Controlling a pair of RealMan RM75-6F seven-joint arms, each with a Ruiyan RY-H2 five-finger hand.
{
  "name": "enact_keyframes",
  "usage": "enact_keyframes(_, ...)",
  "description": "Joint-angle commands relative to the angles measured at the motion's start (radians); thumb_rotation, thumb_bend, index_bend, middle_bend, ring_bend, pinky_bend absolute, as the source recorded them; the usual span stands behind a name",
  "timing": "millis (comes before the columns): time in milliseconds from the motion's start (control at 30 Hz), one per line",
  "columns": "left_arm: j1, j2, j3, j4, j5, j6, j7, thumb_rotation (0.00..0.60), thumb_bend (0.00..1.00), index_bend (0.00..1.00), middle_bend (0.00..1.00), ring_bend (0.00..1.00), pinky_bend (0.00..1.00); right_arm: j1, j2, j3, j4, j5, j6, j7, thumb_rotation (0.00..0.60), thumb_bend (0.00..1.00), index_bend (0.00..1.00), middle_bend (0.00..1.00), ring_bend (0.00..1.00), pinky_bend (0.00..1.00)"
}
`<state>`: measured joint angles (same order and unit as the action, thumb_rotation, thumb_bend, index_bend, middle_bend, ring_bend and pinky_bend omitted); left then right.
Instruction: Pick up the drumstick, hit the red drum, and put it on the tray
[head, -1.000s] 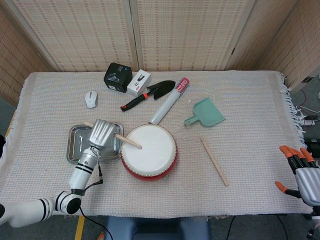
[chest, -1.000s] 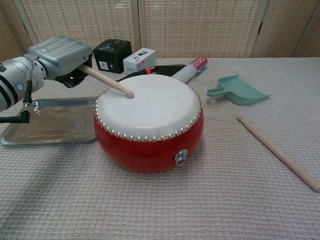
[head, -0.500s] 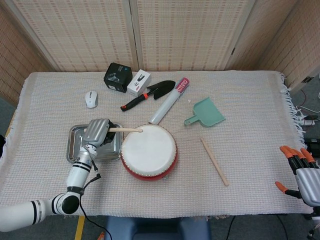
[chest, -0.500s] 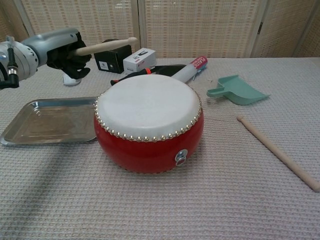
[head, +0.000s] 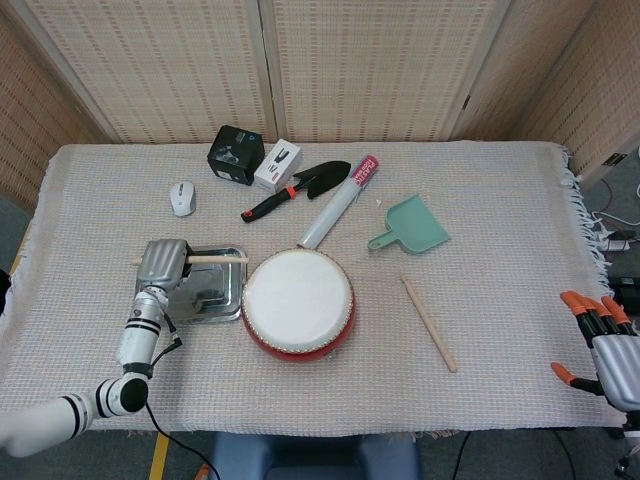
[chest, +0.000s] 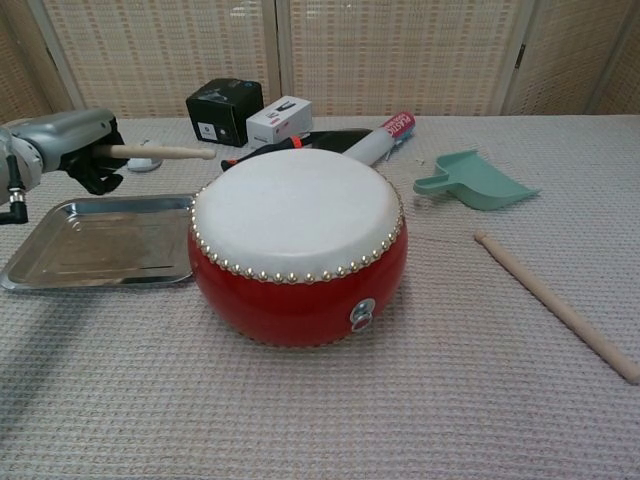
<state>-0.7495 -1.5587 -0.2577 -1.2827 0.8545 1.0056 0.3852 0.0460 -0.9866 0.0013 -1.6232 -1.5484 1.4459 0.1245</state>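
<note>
My left hand (head: 161, 266) (chest: 70, 141) grips a wooden drumstick (head: 215, 259) (chest: 162, 153) and holds it level above the metal tray (head: 228, 304) (chest: 60, 272), its tip pointing toward the red drum (head: 298, 303) (chest: 300, 243). The stick is clear of the white drumhead. A second drumstick (head: 429, 323) (chest: 552, 303) lies on the cloth right of the drum. My right hand (head: 600, 338) hangs at the table's right edge with its fingers apart and nothing in them.
At the back lie a white mouse (head: 182, 198), a black box (head: 236, 155), a white box (head: 278, 165), a black trowel (head: 296, 189), a rolled tube (head: 340, 201) and a teal dustpan (head: 414, 224).
The left hand lowered the drumstick and drew it leftward, from over the drum to over the tray. The right hand stayed still.
</note>
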Motion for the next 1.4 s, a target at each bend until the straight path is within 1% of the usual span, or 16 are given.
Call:
enact_keyframes(33,-0.004,-0.019,0.015,0.037,0.001,-0.017,0.006,0.6,0.61,1.0,1.0,0.93,1.0,0.001,-0.001,0.0,0.0,0.001,-0.003,-0.001,0.6,0.18,0.07,0.07,0.0,0.0)
enact_keyframes(167,-0.017,-0.038,0.039,0.081,0.02,-0.037,0.041,0.6,0.6,1.0,1.0,0.92,1.0,0.002,-0.002,0.0,-0.002,0.006,-0.007,-0.004,0.6,0.18,0.07,0.07,0.0,0.0)
enact_keyframes(267,-0.023,-0.049,0.037,0.097,0.014,-0.053,0.044,0.6,0.6,0.99,0.99,0.91,1.0,0.0,-0.001,0.001,-0.005,0.009,-0.005,-0.009,0.6,0.18,0.07,0.07,0.0,0.0)
enact_keyframes(367,-0.029,-0.054,0.029,0.101,0.004,-0.066,0.043,0.6,0.6,0.96,0.96,0.88,0.97,-0.001,0.0,0.002,-0.009,0.015,-0.005,-0.015,0.6,0.18,0.07,0.07,0.0,0.0)
enact_keyframes(467,-0.031,-0.051,0.028,0.089,-0.002,-0.072,0.052,0.6,0.59,0.9,0.9,0.82,0.94,0.0,0.0,0.003,-0.013,0.017,-0.008,-0.021,0.6,0.18,0.07,0.07,0.0,0.0)
enact_keyframes(533,-0.035,-0.04,0.032,0.074,-0.015,-0.09,0.068,0.6,0.56,0.82,0.83,0.75,0.89,0.001,-0.001,0.003,-0.015,0.018,-0.01,-0.024,0.6,0.18,0.07,0.07,0.0,0.0)
enact_keyframes(600,-0.039,-0.024,0.034,0.052,-0.032,-0.11,0.08,0.6,0.5,0.69,0.67,0.61,0.79,0.002,-0.001,0.004,-0.016,0.019,-0.011,-0.026,0.6,0.18,0.07,0.07,0.0,0.0)
enact_keyframes(633,-0.04,-0.017,0.034,0.043,-0.035,-0.115,0.082,0.6,0.49,0.66,0.63,0.57,0.75,0.002,-0.001,0.004,-0.016,0.02,-0.011,-0.026,0.6,0.18,0.07,0.07,0.0,0.0)
enact_keyframes(700,-0.04,-0.003,0.038,0.024,-0.038,-0.119,0.087,0.6,0.45,0.54,0.5,0.44,0.63,0.003,-0.001,0.005,-0.016,0.022,-0.013,-0.026,0.6,0.18,0.07,0.07,0.0,0.0)
enact_keyframes(767,-0.04,0.005,0.04,0.012,-0.035,-0.116,0.089,0.6,0.42,0.44,0.42,0.37,0.56,0.004,-0.002,0.006,-0.016,0.021,-0.015,-0.027,0.6,0.18,0.07,0.07,0.0,0.0)
enact_keyframes(833,-0.04,0.01,0.042,0.006,-0.031,-0.111,0.088,0.6,0.4,0.34,0.35,0.31,0.52,0.006,-0.003,0.006,-0.017,0.02,-0.016,-0.029,0.6,0.18,0.07,0.07,0.0,0.0)
enact_keyframes(1000,-0.046,0.017,0.048,0.0,-0.043,-0.121,0.096,0.6,0.36,0.13,0.19,0.16,0.36,0.005,-0.002,0.006,-0.019,0.019,-0.014,-0.032,0.6,0.18,0.07,0.07,0.0,0.0)
enact_keyframes(1100,-0.05,0.021,0.052,-0.004,-0.057,-0.133,0.102,0.6,0.36,0.05,0.12,0.08,0.26,0.003,-0.001,0.006,-0.022,0.018,-0.01,-0.033,0.6,0.18,0.07,0.07,0.0,0.0)
enact_keyframes(1200,-0.054,0.025,0.059,-0.006,-0.063,-0.135,0.113,0.6,0.36,0.0,0.05,0.01,0.19,0.002,0.0,0.005,-0.024,0.018,-0.008,-0.035,0.6,0.18,0.07,0.07,0.0,0.0)
enact_keyframes(1333,-0.059,0.034,0.064,-0.012,-0.087,-0.142,0.127,0.6,0.36,0.0,0.0,0.0,0.13,0.002,0.001,0.005,-0.026,0.016,-0.007,-0.035,0.6,0.18,0.07,0.07,0.0,0.0)
enact_keyframes(1400,-0.062,0.039,0.067,-0.013,-0.101,-0.144,0.137,0.6,0.35,0.0,0.0,0.0,0.1,0.002,0.001,0.005,-0.027,0.015,-0.007,-0.034,0.6,0.18,0.07,0.07,0.0,0.0)
